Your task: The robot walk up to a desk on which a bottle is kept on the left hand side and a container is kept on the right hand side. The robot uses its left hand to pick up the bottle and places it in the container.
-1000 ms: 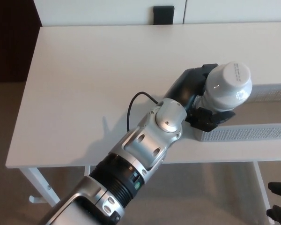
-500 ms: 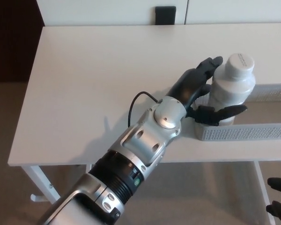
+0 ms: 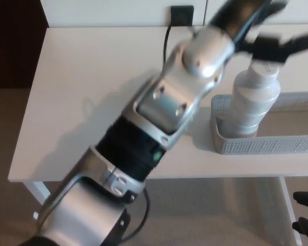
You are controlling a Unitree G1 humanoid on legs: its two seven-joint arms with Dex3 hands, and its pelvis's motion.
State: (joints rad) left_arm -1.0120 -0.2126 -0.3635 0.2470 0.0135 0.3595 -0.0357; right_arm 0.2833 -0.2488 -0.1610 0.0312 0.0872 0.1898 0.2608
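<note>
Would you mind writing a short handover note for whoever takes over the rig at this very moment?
Left hand: open, raised above the bottle, holding nothing; blurred by motion.
Right hand: low at the picture's bottom right edge, away from the desk; its state cannot be told.
Bottle: white, standing upright inside the left end of the container, a white mesh tray on the desk's right side.
Done: bottle picked up, placed and released.
Left: only to draw the left arm back clear of the bottle, without knocking it.
</note>
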